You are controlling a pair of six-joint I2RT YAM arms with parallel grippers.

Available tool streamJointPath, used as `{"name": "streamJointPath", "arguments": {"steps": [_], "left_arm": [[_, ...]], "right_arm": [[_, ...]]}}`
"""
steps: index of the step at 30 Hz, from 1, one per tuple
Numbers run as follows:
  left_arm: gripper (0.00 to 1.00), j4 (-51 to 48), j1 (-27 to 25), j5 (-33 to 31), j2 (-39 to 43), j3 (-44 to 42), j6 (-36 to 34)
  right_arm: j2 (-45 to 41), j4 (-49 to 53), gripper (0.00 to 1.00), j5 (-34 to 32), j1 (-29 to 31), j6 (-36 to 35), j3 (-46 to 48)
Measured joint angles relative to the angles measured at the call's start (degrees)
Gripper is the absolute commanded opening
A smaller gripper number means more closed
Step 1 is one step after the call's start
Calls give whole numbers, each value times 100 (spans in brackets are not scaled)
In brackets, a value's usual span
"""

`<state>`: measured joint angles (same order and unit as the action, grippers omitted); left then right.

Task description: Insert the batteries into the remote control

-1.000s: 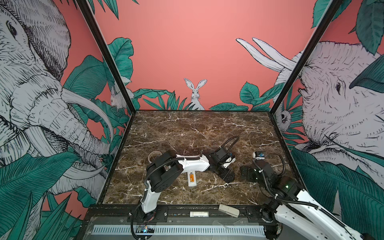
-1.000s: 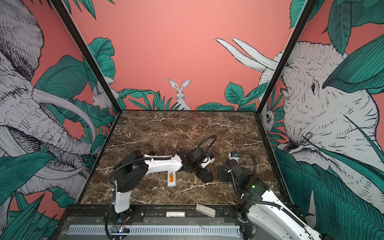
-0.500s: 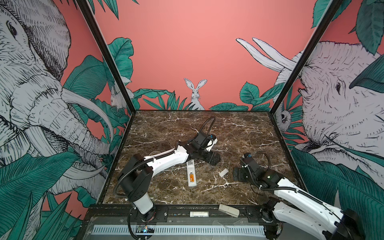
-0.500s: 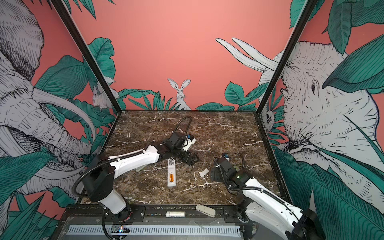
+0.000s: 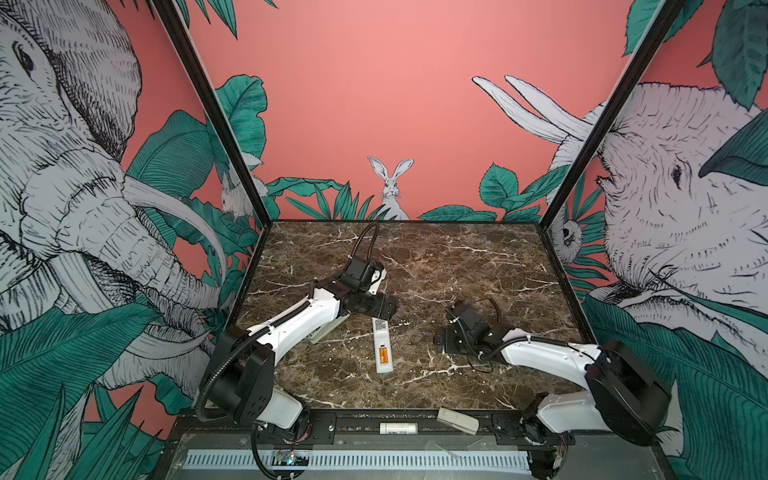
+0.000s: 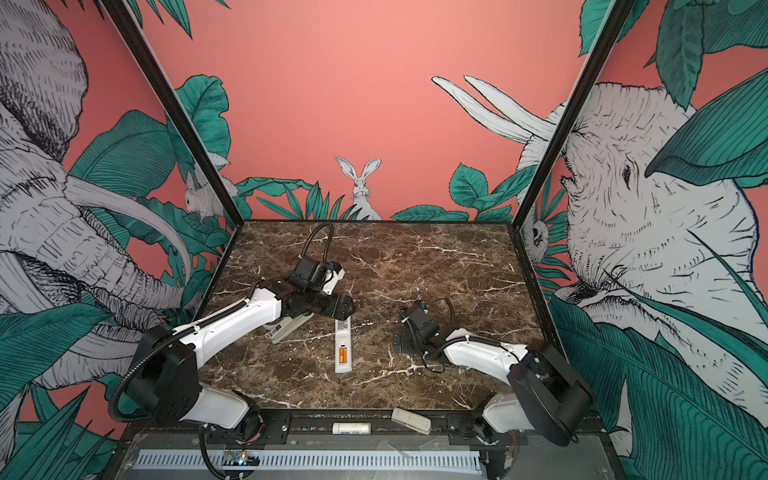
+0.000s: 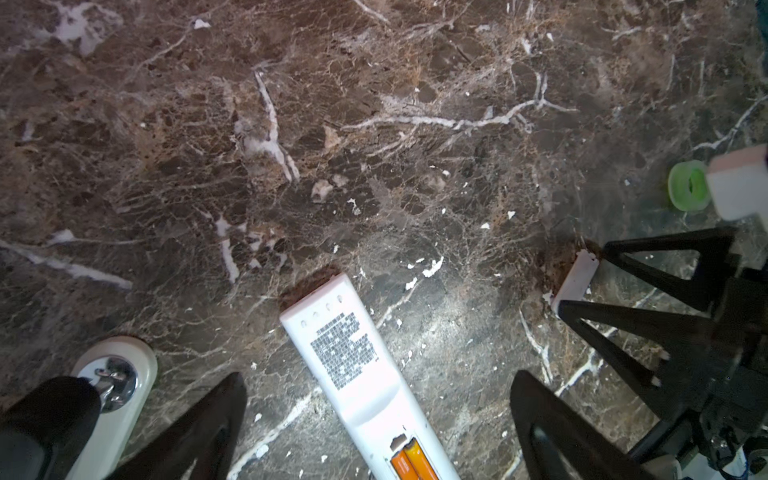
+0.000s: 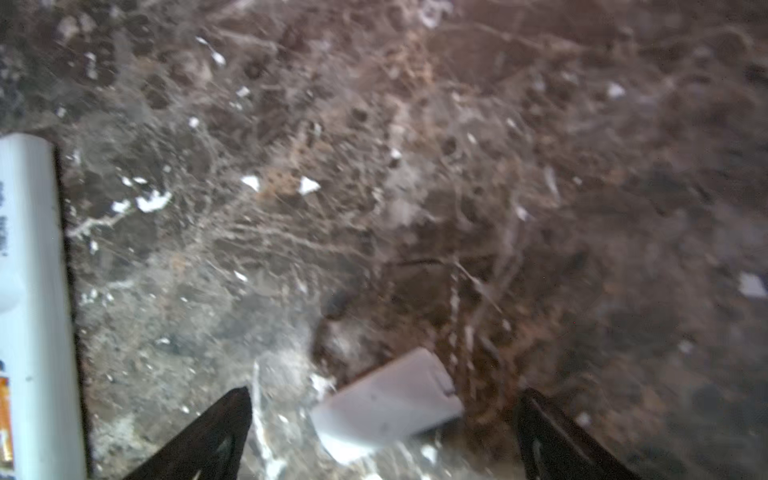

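The slim white remote control [image 5: 381, 345] lies back-up in the middle of the brown marble worktop [image 5: 457, 266]. That pose suits the job, since it turns the battery bay towards the claws. Its long axis runs near to far, with the far end leaning slightly left in both top views. The printed label sits towards the far end and the open bay towards the near end. The two small orange batteries [image 7: 411, 461] lie side by side in that bay, lengthwise along the remote, so the loading itself looks done.

The left claw [image 5: 380, 309] hovers over the remote's far end with its jaws spread wide, holding nothing. It seems placed to steady the body if needed.

The small white battery cover [image 8: 395, 403] lies flat on the worktop just right of the remote, apart from it. The right claw [image 5: 441, 341] stands low over the cover with its jaws wide open, one on each side, gripping nothing yet. It is probably lined up to pick the cover up and close the bay.
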<state>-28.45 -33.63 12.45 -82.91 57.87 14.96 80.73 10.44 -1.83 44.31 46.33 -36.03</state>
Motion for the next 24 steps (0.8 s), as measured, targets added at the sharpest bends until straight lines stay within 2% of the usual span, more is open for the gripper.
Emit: {"name": "streamJointPath", "arguments": {"steps": [6, 11, 20, 24], "left_arm": [[99, 52, 48, 179, 337, -424, 85], [99, 195, 68, 372, 398, -802, 234], [99, 629, 68, 769, 621, -1591, 636], [99, 785, 66, 940, 907, -1978, 837]], "right_arm": [[831, -501, 95, 131, 214, -17, -651], [1038, -590, 87, 118, 356, -90, -802], [1117, 22, 76, -264, 710, -374, -970], [1202, 345, 66, -522, 901, -463, -1080]]}}
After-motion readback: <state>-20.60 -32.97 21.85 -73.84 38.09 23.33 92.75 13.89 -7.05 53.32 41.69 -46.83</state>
